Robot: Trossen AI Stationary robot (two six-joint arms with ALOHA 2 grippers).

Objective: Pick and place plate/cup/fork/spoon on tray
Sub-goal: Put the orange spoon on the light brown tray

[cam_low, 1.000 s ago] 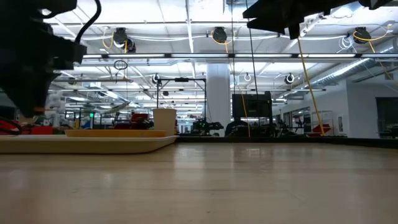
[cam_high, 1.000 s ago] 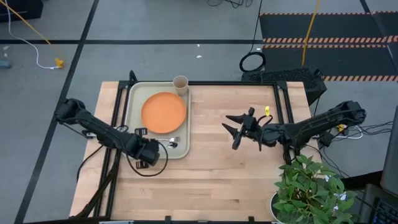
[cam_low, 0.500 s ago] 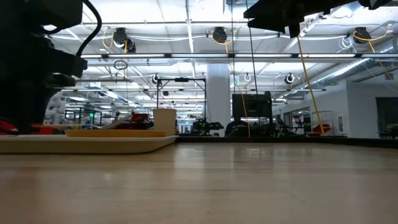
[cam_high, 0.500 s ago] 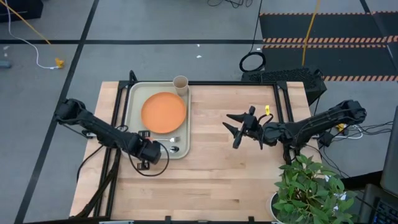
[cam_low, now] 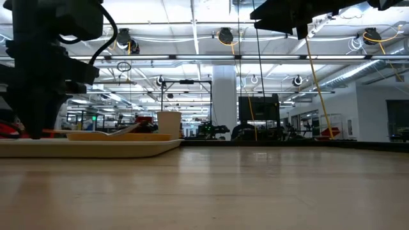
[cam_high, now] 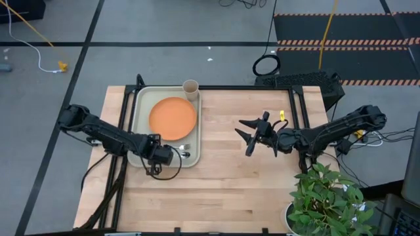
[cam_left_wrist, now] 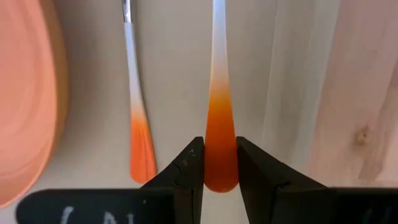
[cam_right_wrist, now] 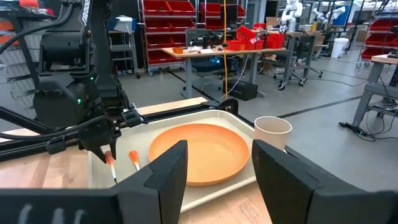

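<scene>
The pale tray (cam_high: 141, 108) lies on the table's left half, with the orange plate (cam_high: 172, 118) on it and the beige cup (cam_high: 190, 88) upright at its far right corner. The fork (cam_left_wrist: 140, 137) lies flat on the tray floor between the plate and the near rim. My left gripper (cam_left_wrist: 221, 149), at the tray's near rim (cam_high: 167, 156), is shut on the spoon (cam_left_wrist: 219, 74), which lies beside the fork; its bowl is outside the left wrist view. My right gripper (cam_high: 243, 137) hangs open and empty above the table's middle right. My left gripper pinches the free end of the spoon's orange handle (cam_left_wrist: 221, 171) between its two fingers, one on each side edge. The fingers come from the table's left, pointing almost straight down. The spoon points toward the table's right over the tray floor; whether it rests there, I cannot tell.
A potted plant (cam_high: 328, 196) stands at the table's near right corner. Bare wood (cam_high: 216, 170) lies between the tray and my right arm. Dark frame rails run along the table's left side and far edge.
My left gripper has gone down a little at the tray's near rim, staying shut on the spoon's handle.
</scene>
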